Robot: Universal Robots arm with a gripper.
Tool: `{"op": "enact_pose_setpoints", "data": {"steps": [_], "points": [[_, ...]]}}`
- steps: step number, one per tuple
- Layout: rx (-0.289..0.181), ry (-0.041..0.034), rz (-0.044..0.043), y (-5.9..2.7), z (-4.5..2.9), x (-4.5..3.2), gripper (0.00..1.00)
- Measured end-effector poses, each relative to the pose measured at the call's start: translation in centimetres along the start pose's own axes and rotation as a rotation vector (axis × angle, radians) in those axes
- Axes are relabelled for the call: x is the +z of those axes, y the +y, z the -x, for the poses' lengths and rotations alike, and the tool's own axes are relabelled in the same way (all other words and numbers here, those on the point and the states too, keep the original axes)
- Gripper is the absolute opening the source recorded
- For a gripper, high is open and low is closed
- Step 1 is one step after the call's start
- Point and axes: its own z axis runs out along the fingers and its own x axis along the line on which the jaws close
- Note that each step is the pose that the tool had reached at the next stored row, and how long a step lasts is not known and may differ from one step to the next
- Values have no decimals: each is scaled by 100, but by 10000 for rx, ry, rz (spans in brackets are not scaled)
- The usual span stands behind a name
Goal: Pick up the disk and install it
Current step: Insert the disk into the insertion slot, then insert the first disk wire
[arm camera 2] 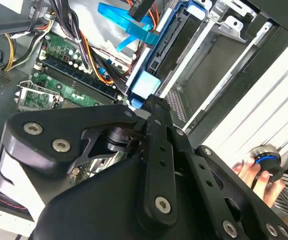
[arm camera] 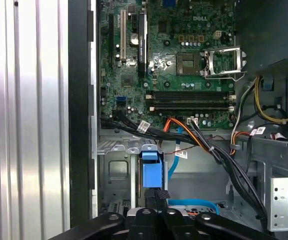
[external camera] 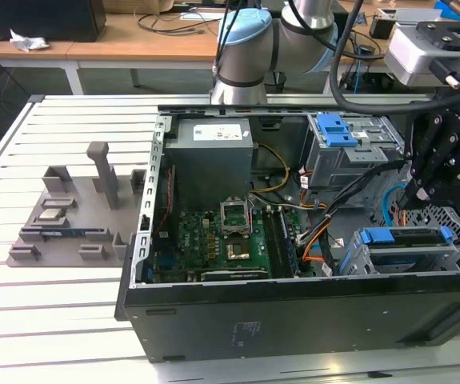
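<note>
The gripper (external camera: 412,194) hangs over the open computer case (external camera: 294,312), at the exterior view's right, just above the drive cage (external camera: 358,260) in the case's near right corner. The disk (external camera: 402,236) sits in that cage, lying on edge with its blue side-rail frame uppermost and running along the cage's top. In both wrist views the fingers (arm camera: 158,196) come down to the light blue end tab of the frame (arm camera: 150,172), and their tips look drawn together there. The angle is poor, so they may be pinching the tab's edge or only touching it. In the second wrist view the same tab (arm camera 2: 146,85) shows right beyond the tip of the gripper (arm camera 2: 151,102), with the metal cage walls beside it.

Inside the case, the green motherboard (external camera: 214,240) lies flat towards the exterior view's left of the cage, with orange and black cables (external camera: 326,232) running between the two. A grey power supply (external camera: 210,160) sits behind the motherboard, and a second metal bay with a blue latch (external camera: 334,128) stands in the far right corner.

The case rests on a white slatted desk (external camera: 54,320). A grey fixture (external camera: 78,216) with upright posts stands on the desk, right beside the case on the exterior view's left.

In the second wrist view a person's hand (arm camera 2: 249,172) holds a round black knob (arm camera 2: 266,160) outside the case.
</note>
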Motion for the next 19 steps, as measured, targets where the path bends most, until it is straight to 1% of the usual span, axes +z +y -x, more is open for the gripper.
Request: {"op": "enact_pose_setpoints", "data": {"steps": [1, 3, 5, 6, 7, 10, 17, 18, 19], "points": [[1, 6, 8, -38, 17, -3, 11], [1, 8, 53, -181, 61, -2, 11], [3, 8, 84, -273, 79, 2, 11], [2, 7, 106, -348, 96, 7, 11], [4, 8, 125, -401, 108, 14, 11], [3, 10, 135, -481, 123, 21, 11], [4, 9, 135, -487, 122, 21, 11], [4, 9, 135, -487, 122, 21, 11], [4, 9, 136, -487, 122, 21, 17]]}}
